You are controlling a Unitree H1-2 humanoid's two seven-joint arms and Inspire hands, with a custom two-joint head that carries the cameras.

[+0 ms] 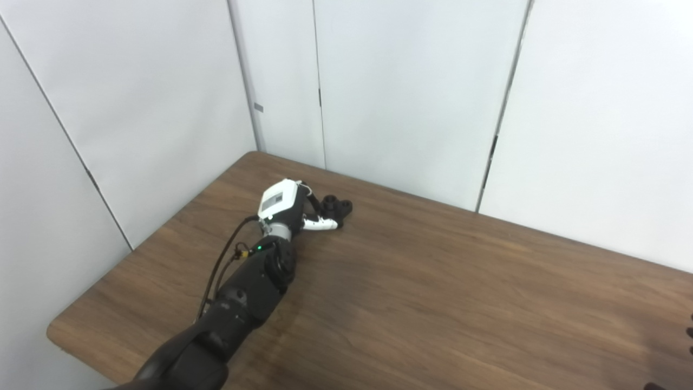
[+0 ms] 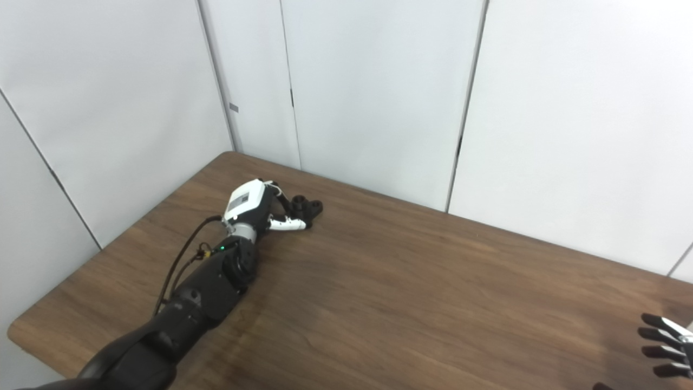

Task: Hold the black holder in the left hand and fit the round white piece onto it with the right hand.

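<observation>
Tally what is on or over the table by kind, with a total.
Black holder: 1
Robot hands: 2, the left hand at the holder, the right hand apart at the table's near right edge
Round white piece: 0 in view
Total: 3

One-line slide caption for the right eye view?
Left hand reaches the black holder near the table's far corner; right hand waits open at the right edge.
</observation>
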